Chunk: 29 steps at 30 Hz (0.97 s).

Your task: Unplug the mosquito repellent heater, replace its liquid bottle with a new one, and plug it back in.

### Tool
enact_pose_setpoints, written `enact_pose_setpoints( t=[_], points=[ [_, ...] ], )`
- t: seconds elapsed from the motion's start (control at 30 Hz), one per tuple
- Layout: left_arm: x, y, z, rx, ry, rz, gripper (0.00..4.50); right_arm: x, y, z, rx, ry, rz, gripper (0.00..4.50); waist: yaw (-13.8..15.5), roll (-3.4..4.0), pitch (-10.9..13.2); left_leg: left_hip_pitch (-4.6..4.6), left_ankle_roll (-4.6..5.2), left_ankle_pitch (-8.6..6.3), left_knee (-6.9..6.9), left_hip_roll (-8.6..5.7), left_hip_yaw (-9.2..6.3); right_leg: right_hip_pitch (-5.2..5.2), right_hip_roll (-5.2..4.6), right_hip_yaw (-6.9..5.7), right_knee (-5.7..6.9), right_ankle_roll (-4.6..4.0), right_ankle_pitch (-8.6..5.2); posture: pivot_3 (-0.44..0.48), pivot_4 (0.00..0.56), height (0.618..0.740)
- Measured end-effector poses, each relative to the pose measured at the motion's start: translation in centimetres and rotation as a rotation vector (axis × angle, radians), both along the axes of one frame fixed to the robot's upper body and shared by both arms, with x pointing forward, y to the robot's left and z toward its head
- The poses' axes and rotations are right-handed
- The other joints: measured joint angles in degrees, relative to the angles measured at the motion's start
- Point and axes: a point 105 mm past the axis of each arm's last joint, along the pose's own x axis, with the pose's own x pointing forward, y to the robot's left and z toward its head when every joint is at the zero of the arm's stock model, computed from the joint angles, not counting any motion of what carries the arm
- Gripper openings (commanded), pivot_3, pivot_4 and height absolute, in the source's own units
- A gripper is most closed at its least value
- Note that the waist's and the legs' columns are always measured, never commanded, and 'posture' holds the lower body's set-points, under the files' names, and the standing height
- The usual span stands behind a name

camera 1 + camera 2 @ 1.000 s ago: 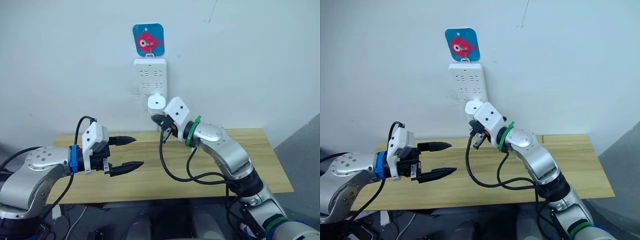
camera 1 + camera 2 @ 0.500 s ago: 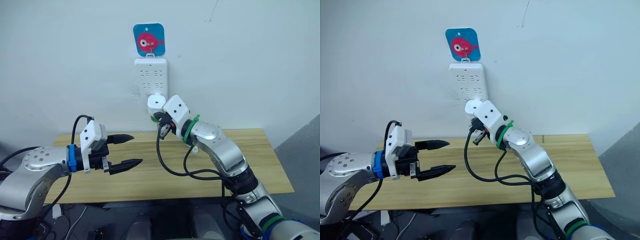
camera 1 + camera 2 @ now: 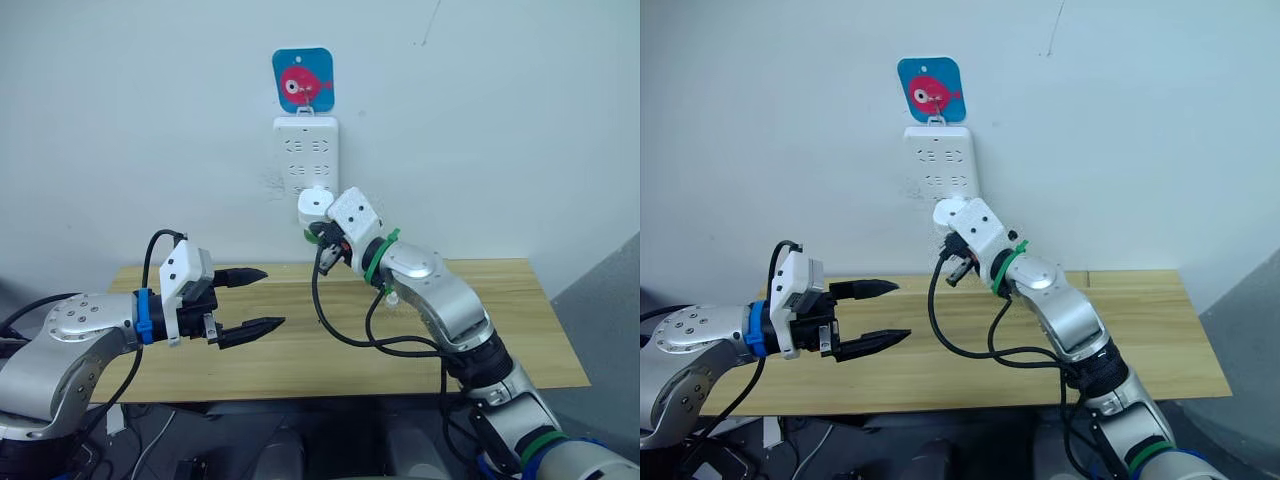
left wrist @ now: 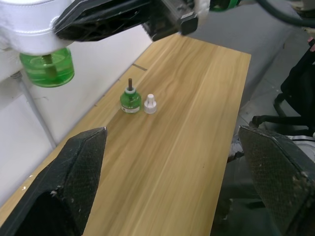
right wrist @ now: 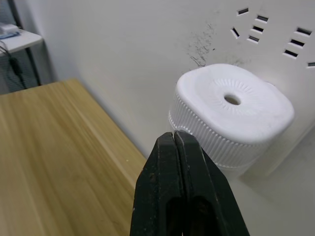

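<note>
Heater (image 3: pixel 316 203) position decides the move: in the left eye view the mosquito repellent heater sits at the foot of the power strip (image 3: pixel 306 152) on the wall, the right gripper (image 3: pixel 322 238) just below it, far nearer than the left gripper (image 3: pixel 252 300), which hangs spread and empty over the table (image 3: pixel 520 320).

Left wrist view: a green bottle (image 4: pixel 47 66) hangs under the heater; a capless bottle (image 4: pixel 130 100) and loose white cap (image 4: pixel 149 103) stand near the table's wall edge.

Right wrist view: right gripper clenched on nothing, heater beyond its tip.
</note>
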Motion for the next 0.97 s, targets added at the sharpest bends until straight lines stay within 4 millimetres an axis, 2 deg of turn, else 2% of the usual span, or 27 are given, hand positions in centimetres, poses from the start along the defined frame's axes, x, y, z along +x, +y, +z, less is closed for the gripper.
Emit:
enact_pose_setpoints(
  t=[0.2, 0.33, 0.47, 0.6, 0.7, 0.8, 0.87, 0.97],
  points=[
    [0.6, 0.6, -0.3, -0.010, -0.015, 0.036, 4.50, -3.2, 0.2, 0.7, 0.005, 0.004, 0.183, 0.02, -0.27, -0.01, -0.01, 0.09, -0.02, 0.01, -0.65, 0.07, 0.01, -0.07, -0.02, -0.05, -0.30, -0.17, -0.10, -0.006, 0.108, 0.734],
    [1.5, 1.8, -0.7, 0.031, -0.065, 0.089, 4.50, -4.9, -1.4, 0.1, -0.066, -0.002, 0.267, 0.02, -0.22, -0.03, -0.03, 0.08, -0.02, 0.01, -0.68, 0.06, 0.02, -0.05, -0.04, -0.06, -0.42, -0.17, -0.10, -0.010, 0.096, 0.734],
    [1.6, 4.2, -2.1, 0.149, -0.069, 0.115, 4.50, -5.8, -5.3, -1.1, -0.216, 0.003, 0.303, 0.94, -0.13, -0.05, -0.04, 0.07, -0.03, 0.02, -0.69, 0.05, 0.07, -0.02, -0.04, -0.06, -0.51, -0.17, -0.10, -0.011, 0.075, 0.734],
    [1.2, 6.9, -3.1, 0.311, -0.078, 0.090, 4.50, -5.7, -11.9, -2.7, -0.436, 0.067, 0.263, 2.44, 0.63, -0.07, -0.10, 0.08, -0.02, 0.01, -0.70, 0.07, 0.15, 0.02, -0.05, -0.07, -0.62, -0.17, -0.10, -0.005, 0.056, 0.734],
    [1.1, 7.2, -3.2, 0.339, -0.089, 0.072, 4.50, -5.3, -13.7, -2.7, -0.516, 0.053, 0.275, 3.46, 0.48, -0.11, -0.29, 0.10, -0.02, 0.01, -0.70, 0.14, 0.21, 0.02, -0.02, -0.06, -0.61, -0.17, -0.09, 0.011, 0.035, 0.734],
    [1.4, 8.1, -3.4, 0.406, -0.097, 0.119, 4.50, -4.0, -16.7, -2.4, -0.598, 0.037, 0.212, 4.46, 0.66, -0.12, -0.78, 0.09, -0.03, 0.01, -0.70, 0.09, 0.24, 0.02, -0.06, -0.03, -0.62, -0.16, -0.09, 0.025, 0.022, 0.734],
    [1.5, 9.0, -3.7, 0.446, -0.098, 0.164, 4.50, -3.2, -18.4, -2.3, -0.641, 0.033, 0.170, 4.46, 0.78, -0.17, -1.30, 0.08, -0.03, 0.01, -0.72, 0.10, 0.23, 0.01, -0.07, -0.04, -0.66, -0.16, -0.09, 0.032, 0.016, 0.734],
    [1.4, 9.5, -4.0, 0.455, -0.084, 0.186, 4.50, -2.8, -19.2, -2.5, -0.663, 0.024, 0.168, 4.46, 0.83, -0.17, -1.87, 0.09, -0.03, 0.02, -0.73, 0.11, 0.24, 0.03, -0.06, -0.04, -0.68, -0.16, -0.09, 0.043, 0.009, 0.734]
  ],
)
